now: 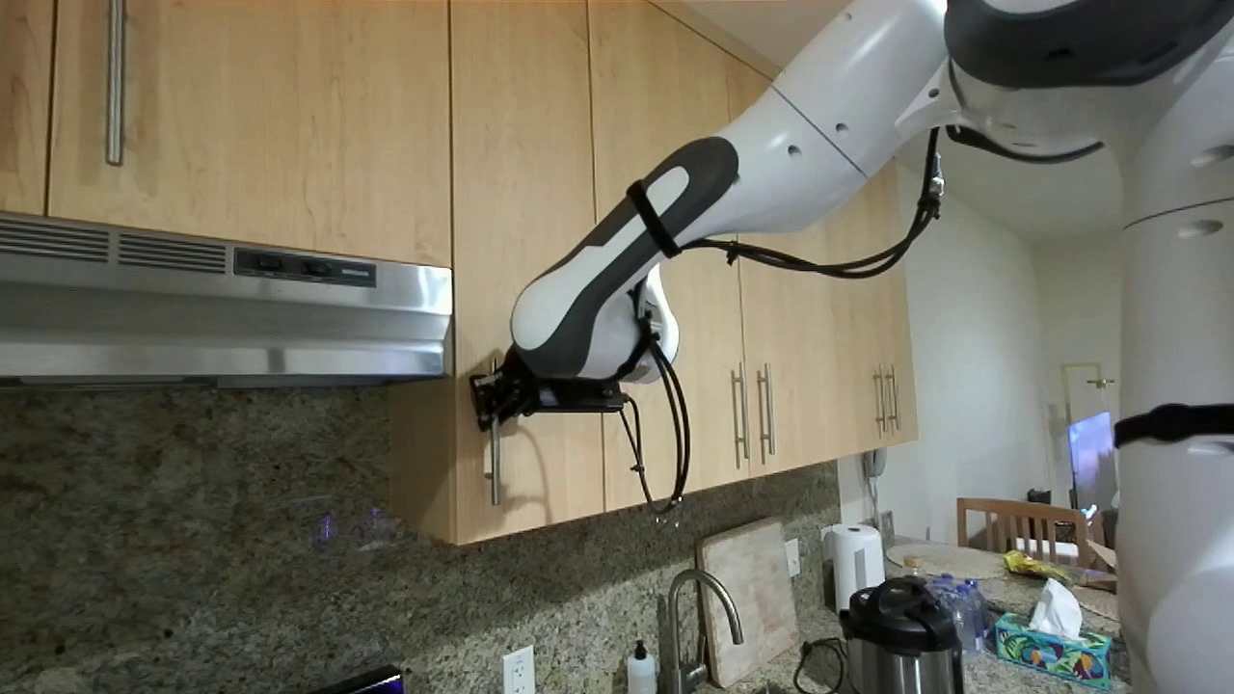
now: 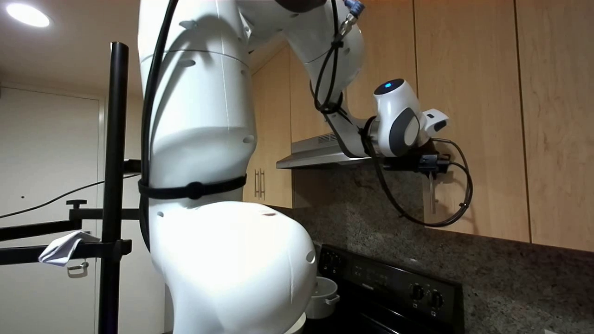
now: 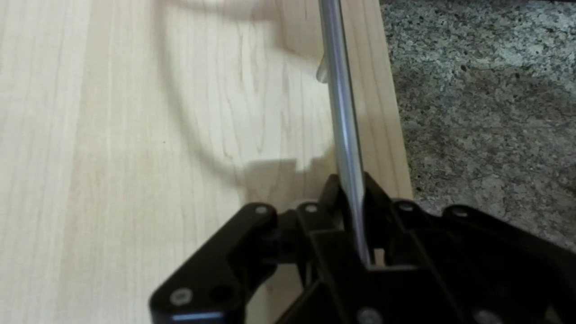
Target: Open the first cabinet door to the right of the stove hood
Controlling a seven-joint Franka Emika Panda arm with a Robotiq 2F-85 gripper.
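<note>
- Wrist view: the black metal hand (image 3: 352, 191) is narrow and holds the slim silver bar handle (image 3: 344, 112), its two jaws standing close on both sides.
- In an exterior view, this handle is fixed vertically near the lower left edge of the tall, narrow, light honey-coloured wooden cabinet door (image 1: 521, 145); the hand is at the upper part of the handle.
- The door is just to the right of the wide, low, silver-grey metal stove hood (image 1: 231, 318). It looks closed, in line with the neighbouring tall wooden door (image 1: 656, 87).
- In both exterior views, the white and dark-grey robot arm (image 1: 829, 125) extends to this handle.
- Below the door there is a speckled grey-brown stone wall (image 1: 241, 520), and a pale rectangular board (image 1: 757, 598) leans against it.
- On the speckled stone table (image 1: 988, 672) stand a silver and black pressure cooker (image 1: 901, 631) and a colourful tissue box (image 1: 1051, 651).
- In an exterior view, a round white pot (image 2: 322, 301), partly hidden by the arm, is near the black stove panel (image 2: 394, 280).
</note>
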